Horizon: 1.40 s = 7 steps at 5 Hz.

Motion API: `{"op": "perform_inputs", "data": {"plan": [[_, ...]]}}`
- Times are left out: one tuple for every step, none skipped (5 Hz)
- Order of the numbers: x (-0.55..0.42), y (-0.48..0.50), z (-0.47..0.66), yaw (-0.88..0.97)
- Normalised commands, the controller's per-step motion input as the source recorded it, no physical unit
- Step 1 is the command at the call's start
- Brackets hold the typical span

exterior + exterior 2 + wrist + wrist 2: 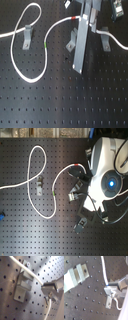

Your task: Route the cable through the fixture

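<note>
The gripper pinches the cable just beside the fixture on the desk; I judge it should lower the cable gently into the fixture's slot, keeping it taut.

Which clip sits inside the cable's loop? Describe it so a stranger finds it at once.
Start at the black pegboard in the first exterior view and follow the white cable to its big loop on the first exterior view's left. The grey clip stands there alone; the other clips crowd around the arm.
</note>
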Motion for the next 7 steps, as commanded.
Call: {"op": "perform_inputs", "data": {"plan": [[-0.141,-0.142,-0.36,0.0],[-0.167,-0.216,-0.24,-0.23],[-0.109,-0.233,-0.03,-0.56],[-0.106,-0.119,0.01,-0.51],[-0.08,0.022,0.62,-0.15],[-0.171,0.1,0.75,-0.08],[-0.147,0.295,0.75,0.0]]}}
